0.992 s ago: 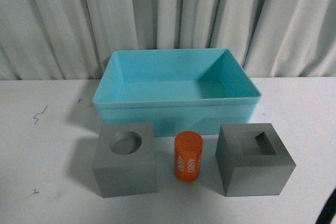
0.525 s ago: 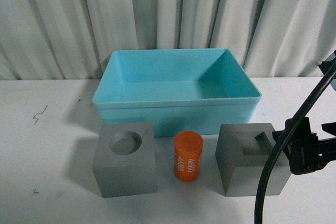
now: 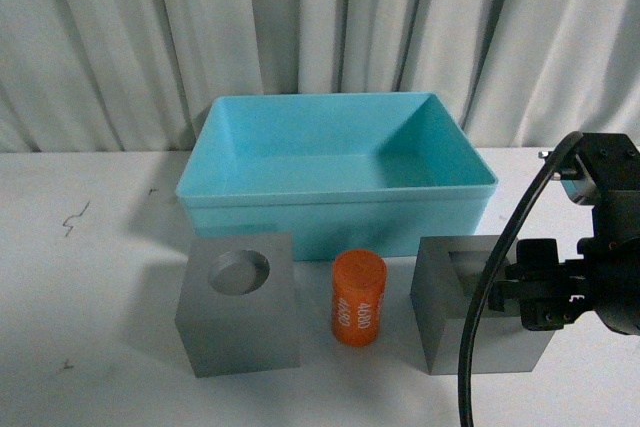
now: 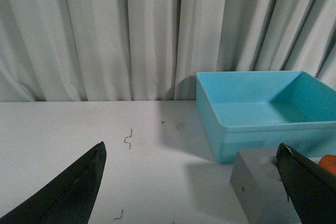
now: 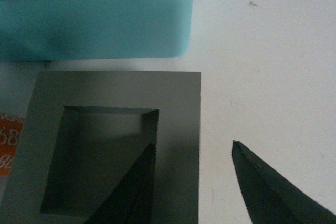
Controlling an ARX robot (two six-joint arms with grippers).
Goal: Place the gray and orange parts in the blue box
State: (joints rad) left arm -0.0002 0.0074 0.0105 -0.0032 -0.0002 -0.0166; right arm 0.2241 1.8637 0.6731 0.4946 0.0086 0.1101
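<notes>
The blue box (image 3: 330, 194) stands at the back of the white table. In front of it are a gray cube with a round recess (image 3: 240, 322), the orange cylinder (image 3: 359, 299) printed "4680", and a gray cube with a rectangular recess (image 3: 450, 322). My right gripper (image 3: 512, 292) is closing on that right cube. In the right wrist view the gripper (image 5: 193, 144) straddles one wall of the cube (image 5: 173, 103), with one finger in the recess and one outside. My left gripper (image 4: 191, 182) is open and empty, with the round-recess cube (image 4: 257, 187) near one finger.
Pleated white curtains hang close behind the box. The right arm's black cable (image 3: 490, 317) hangs in front of the right cube. The left wrist view shows the blue box (image 4: 262, 124) and small dark marks (image 4: 127, 140) on the table.
My right arm has come into the front view from the right and moved left over the rectangular-recess cube. The parts and the box have not moved.
</notes>
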